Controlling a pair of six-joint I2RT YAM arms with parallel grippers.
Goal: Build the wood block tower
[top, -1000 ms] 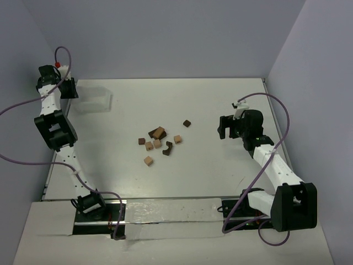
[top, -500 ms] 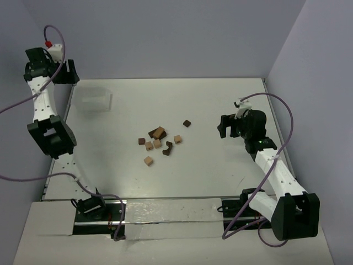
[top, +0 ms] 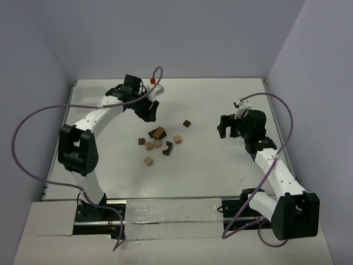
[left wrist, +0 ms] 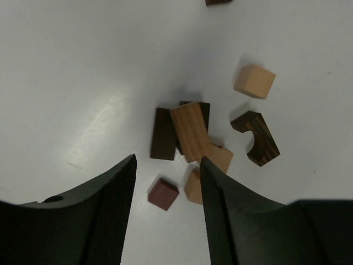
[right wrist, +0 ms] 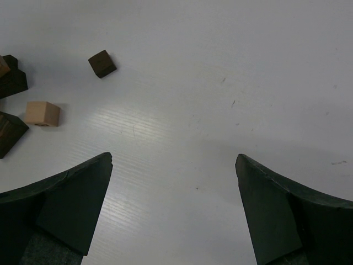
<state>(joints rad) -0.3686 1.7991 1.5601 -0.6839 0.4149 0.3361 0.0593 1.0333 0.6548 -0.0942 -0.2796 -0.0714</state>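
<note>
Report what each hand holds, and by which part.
Nothing. The left hand and right hand are both open and empty; tan and brown wooden blocks lie loose.

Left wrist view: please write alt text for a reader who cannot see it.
The left hand, open and empty, hovers above scattered wood blocks on a white table; a long tan block lies across dark ones, with small cubes nearby.

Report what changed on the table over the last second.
The left gripper swung from the far left corner across to hover over the blocks, jaws apart, holding nothing. The clear box seen in that corner earlier no longer shows. The blocks lie as they did, unstacked, and the right gripper stayed open in place.
</note>
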